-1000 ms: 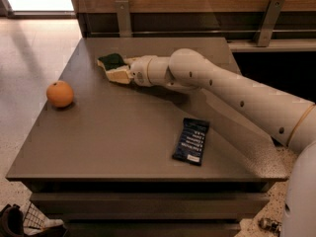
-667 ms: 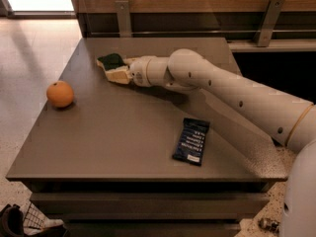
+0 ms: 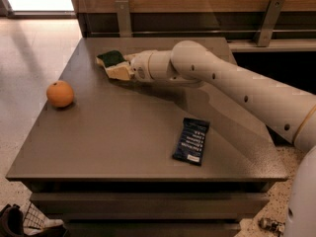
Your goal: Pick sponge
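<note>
The sponge (image 3: pixel 111 59) is held just above the far left of the grey table (image 3: pixel 113 137), its dark green top facing up over a pale yellow base. My gripper (image 3: pixel 116 68) reaches in from the right and holds the sponge between its fingers. The white arm (image 3: pixel 232 80) stretches across the table's back right. The part of the sponge next to the gripper is hidden.
An orange (image 3: pixel 60 94) sits near the table's left edge. A dark blue snack packet (image 3: pixel 191 140) lies flat at the front right. A wooden wall with metal brackets (image 3: pixel 269 21) runs behind the table. A dark object (image 3: pixel 15 221) sits on the floor at lower left.
</note>
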